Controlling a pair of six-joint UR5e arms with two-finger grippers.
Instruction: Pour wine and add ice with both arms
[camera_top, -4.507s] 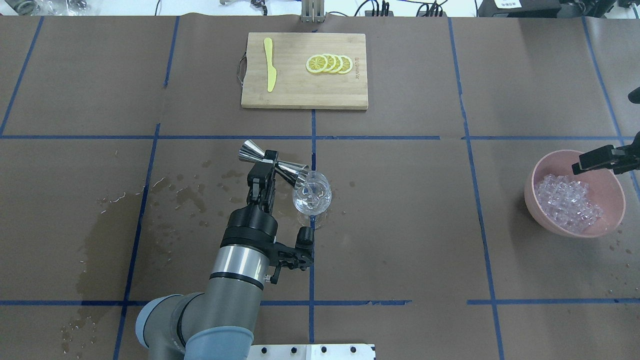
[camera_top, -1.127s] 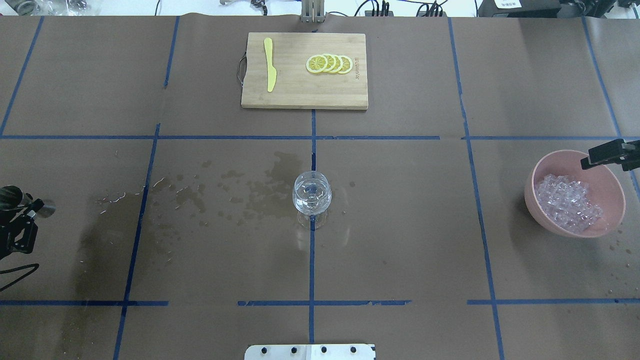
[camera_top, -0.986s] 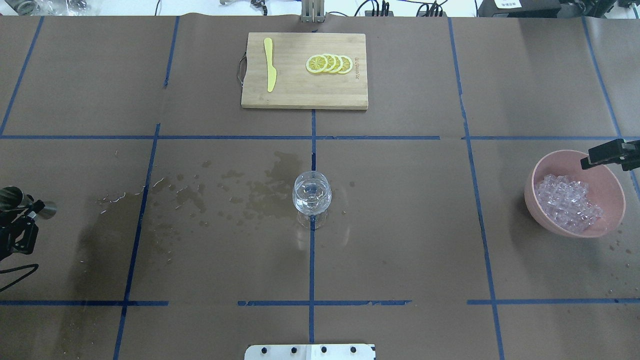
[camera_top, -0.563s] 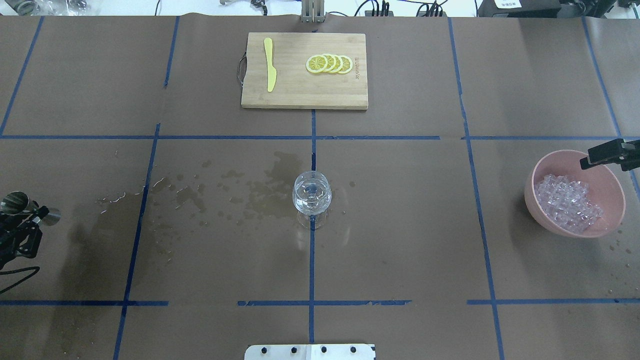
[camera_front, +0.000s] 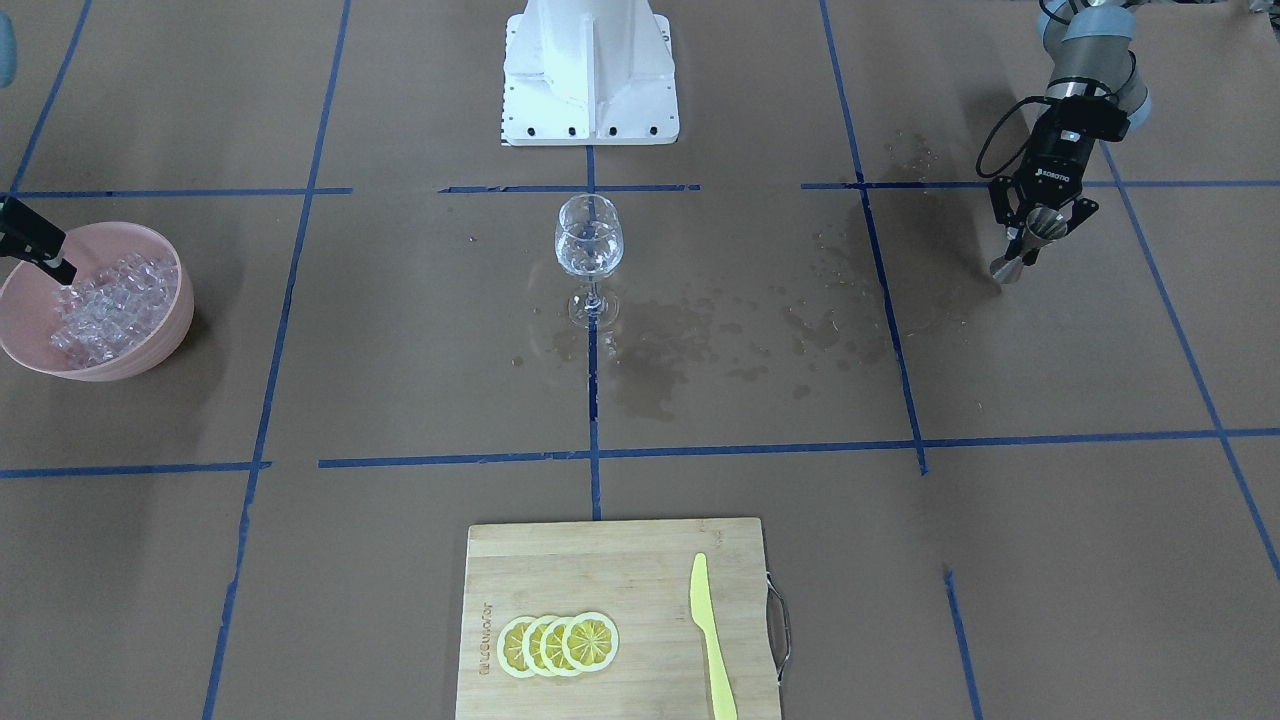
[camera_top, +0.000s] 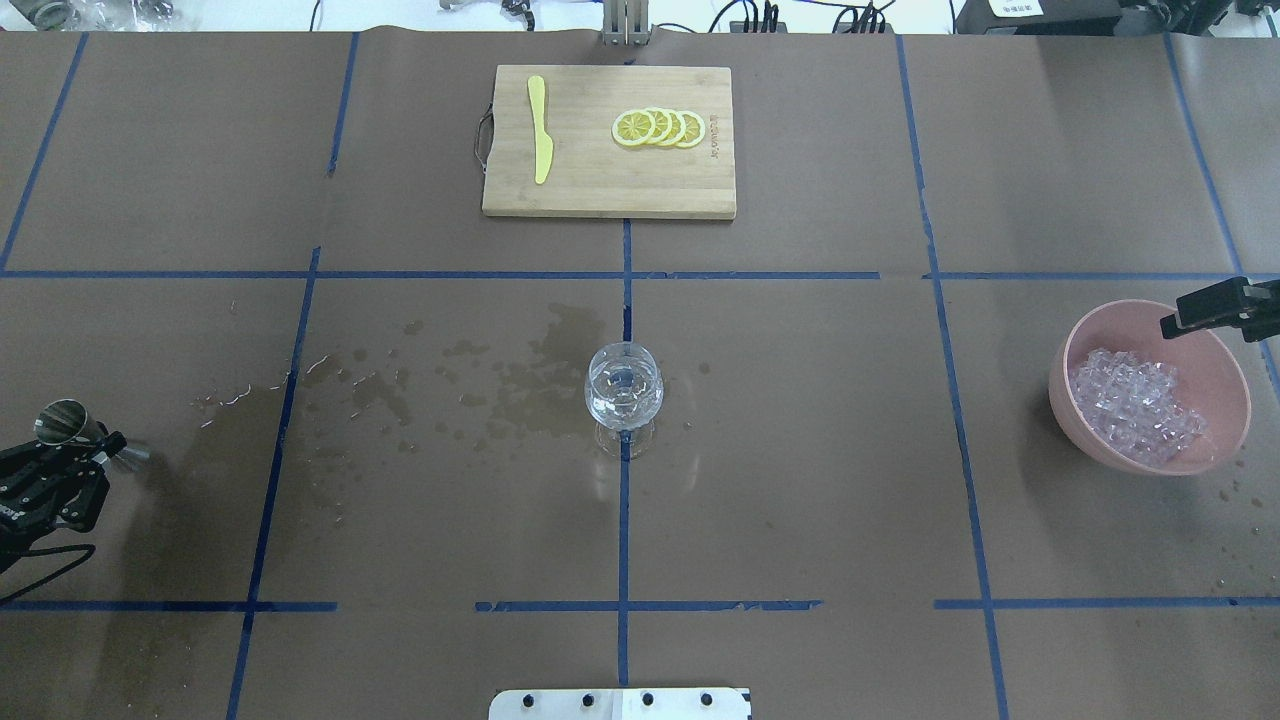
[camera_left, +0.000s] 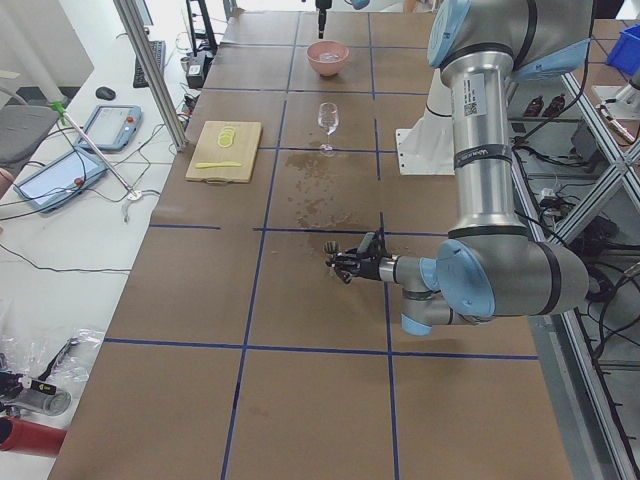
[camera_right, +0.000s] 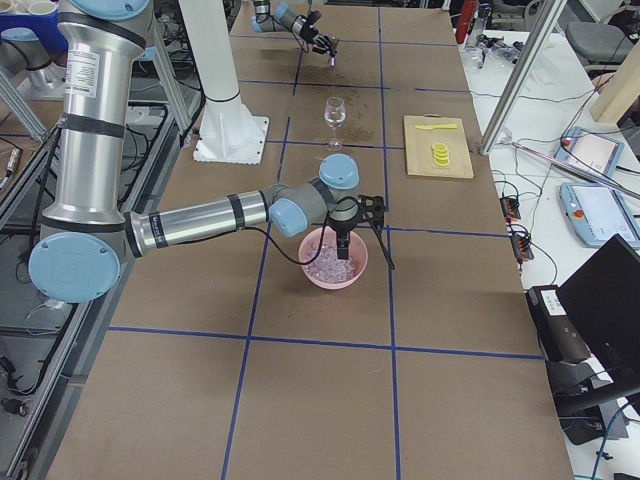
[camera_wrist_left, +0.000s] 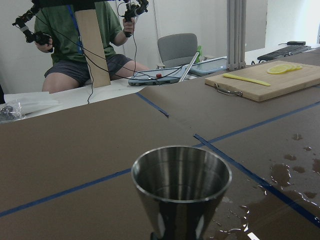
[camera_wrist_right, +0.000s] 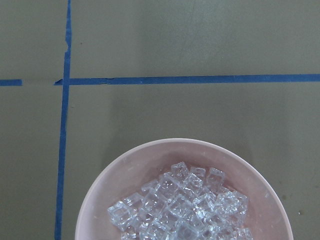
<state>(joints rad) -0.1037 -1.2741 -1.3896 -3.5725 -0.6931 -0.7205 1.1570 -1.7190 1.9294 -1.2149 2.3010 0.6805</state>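
Pinches the jigger (camera_top: 60, 423) in the left tool (camera_top: 88, 452), far left; hovers the right tool (camera_top: 1200, 312), seemingly spread, over the ice (camera_top: 1135, 405); risks scattering slippery cubes.

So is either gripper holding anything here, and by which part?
The left gripper clamps the steel measuring cup at its narrow waist. The right gripper hangs open over the bowl of ice, holding nothing.

A yellow knife (camera_top: 540, 130) and four lemon slices (camera_top: 660, 128) lie apart on the wooden cutting board (camera_top: 600, 190).
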